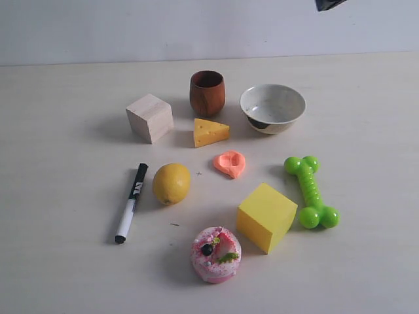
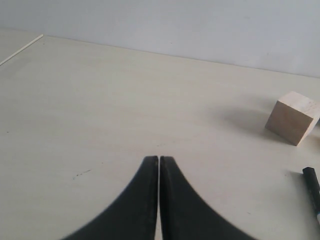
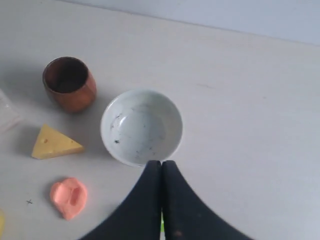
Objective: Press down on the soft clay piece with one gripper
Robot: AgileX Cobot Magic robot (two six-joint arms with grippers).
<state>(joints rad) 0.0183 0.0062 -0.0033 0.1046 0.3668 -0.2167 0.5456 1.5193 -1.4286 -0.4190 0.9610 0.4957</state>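
Note:
The soft clay piece point(image 1: 230, 163) is a small salmon-orange heart-shaped lump with a dent in its middle. It lies flat on the table between the cheese wedge and the yellow block, and the right wrist view shows it too point(image 3: 69, 197). My right gripper point(image 3: 161, 163) is shut and empty, hanging high above the table near the white bowl's rim, well apart from the clay. Only a dark corner of that arm point(image 1: 327, 4) shows in the exterior view. Shut and empty as well, my left gripper point(image 2: 158, 158) hangs over bare table far to the left.
Around the clay stand a cheese wedge point(image 1: 210, 132), brown cup point(image 1: 207, 92), white bowl point(image 1: 272, 108), lemon point(image 1: 171, 183), yellow block point(image 1: 266, 216), green bone toy point(image 1: 311, 191) and pink donut point(image 1: 216, 254). A wooden cube point(image 1: 150, 118) and black marker point(image 1: 131, 202) lie left.

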